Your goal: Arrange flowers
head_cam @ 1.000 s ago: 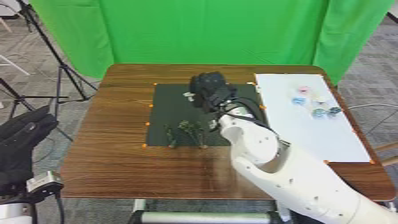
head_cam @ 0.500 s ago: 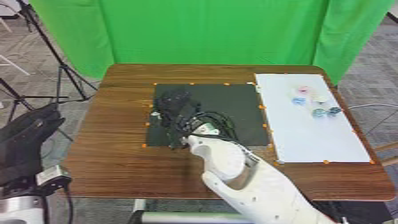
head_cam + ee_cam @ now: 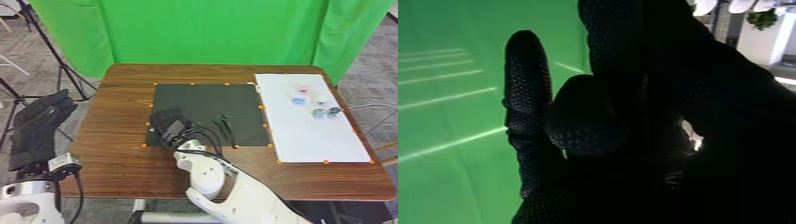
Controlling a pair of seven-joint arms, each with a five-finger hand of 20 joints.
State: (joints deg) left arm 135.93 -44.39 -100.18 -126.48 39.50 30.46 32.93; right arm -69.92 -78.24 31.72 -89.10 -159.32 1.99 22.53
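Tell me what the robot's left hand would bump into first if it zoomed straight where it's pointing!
The left hand might hit the black stand first. Depth is hard to judge, so it could miss and reach the green curtain.

A mat [image 3: 204, 97] on the table [image 3: 115, 165] before me, a sheet [image 3: 315, 142] to its right, flower heads [image 3: 304, 90] [image 3: 320, 113] grouped on the sheet's far half, greenery [image 3: 224, 124] on the mat, right of my right hand [image 3: 167, 121], a curtain [image 3: 213, 30] behind the table.

1 flower [image 3: 303, 90] is pnk, sheet [image 3: 320, 140] wht, table [image 3: 111, 160] brn, curtain [image 3: 213, 35] grn.
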